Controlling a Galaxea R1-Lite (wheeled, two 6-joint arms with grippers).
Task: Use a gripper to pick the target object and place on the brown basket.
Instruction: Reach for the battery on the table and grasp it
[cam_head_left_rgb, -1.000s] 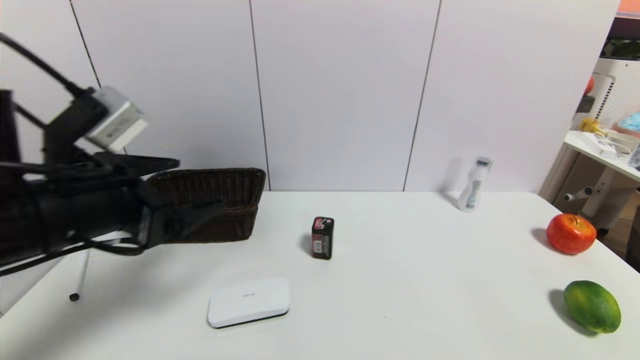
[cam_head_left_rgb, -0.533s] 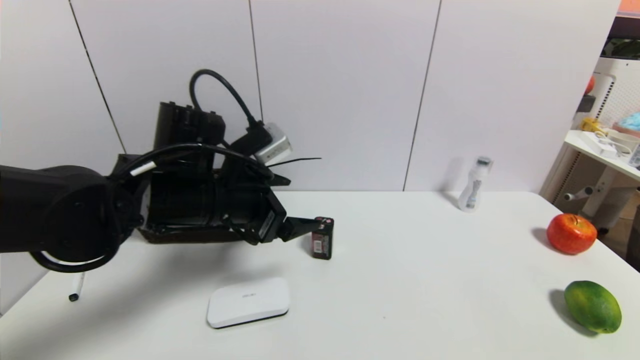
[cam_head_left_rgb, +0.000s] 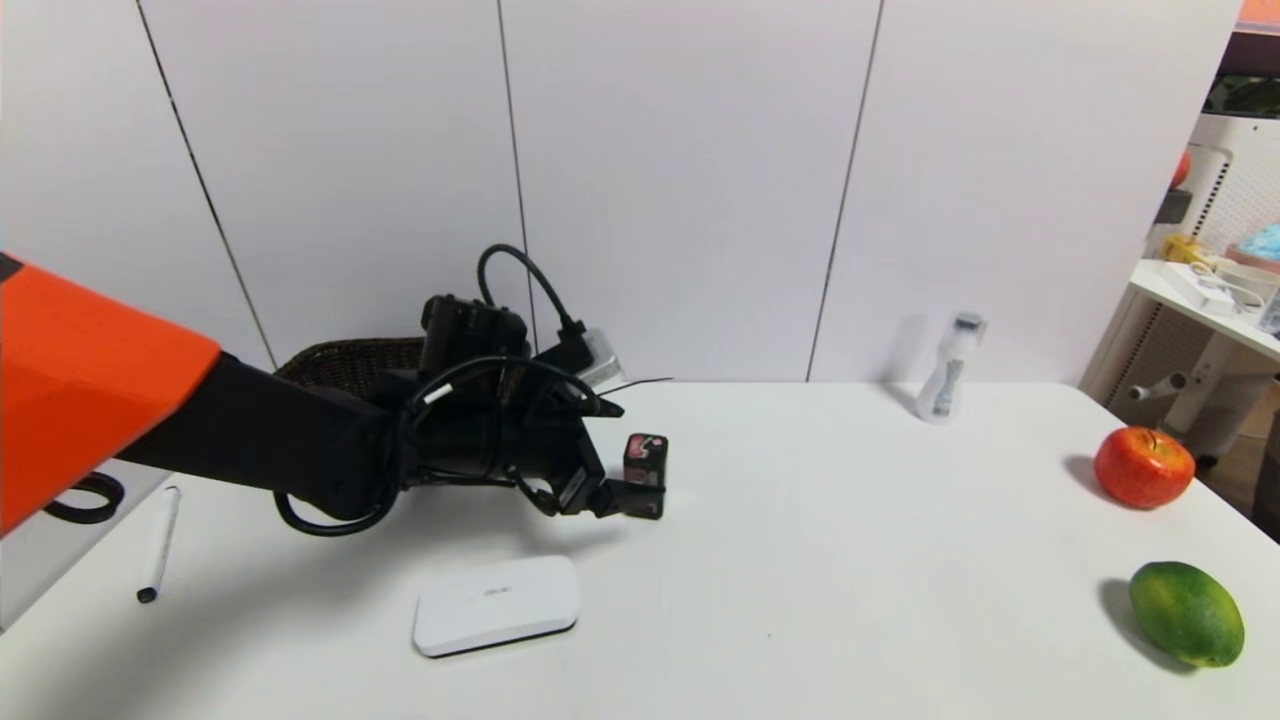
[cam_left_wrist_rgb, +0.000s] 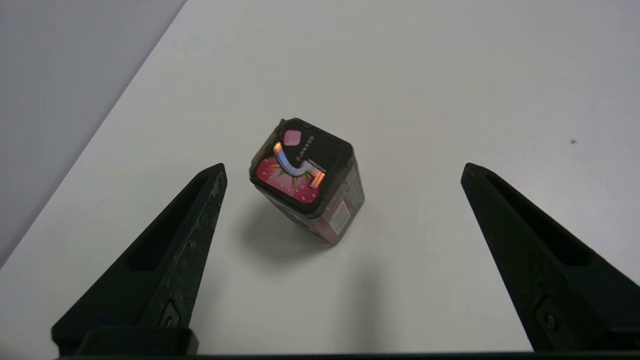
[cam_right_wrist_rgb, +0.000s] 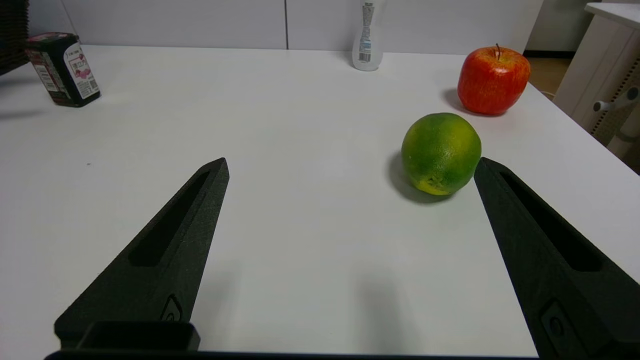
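The target object (cam_head_left_rgb: 646, 458), a small upright dark box with a red-pink label, stands mid-table. My left gripper (cam_head_left_rgb: 632, 497) has come near it from the left, low over the table. In the left wrist view the gripper (cam_left_wrist_rgb: 344, 172) is open wide. The box (cam_left_wrist_rgb: 305, 175) stands just beyond the fingertips, nearer one finger and touching neither. The brown basket (cam_head_left_rgb: 340, 364) sits at the back left, mostly hidden behind my left arm. My right gripper (cam_right_wrist_rgb: 350, 167) is open and empty over the table's right side, out of the head view.
A flat white case (cam_head_left_rgb: 497, 603) lies in front of the left arm. A pen (cam_head_left_rgb: 157, 545) lies at the far left. A white bottle (cam_head_left_rgb: 950, 370), a red apple (cam_head_left_rgb: 1143, 467) and a green fruit (cam_head_left_rgb: 1186, 612) are on the right. The green fruit (cam_right_wrist_rgb: 441, 152) is well beyond the right fingers.
My left arm has swung right from in front of the basket and dropped lower, bringing its open gripper up to the box. The box has not moved.
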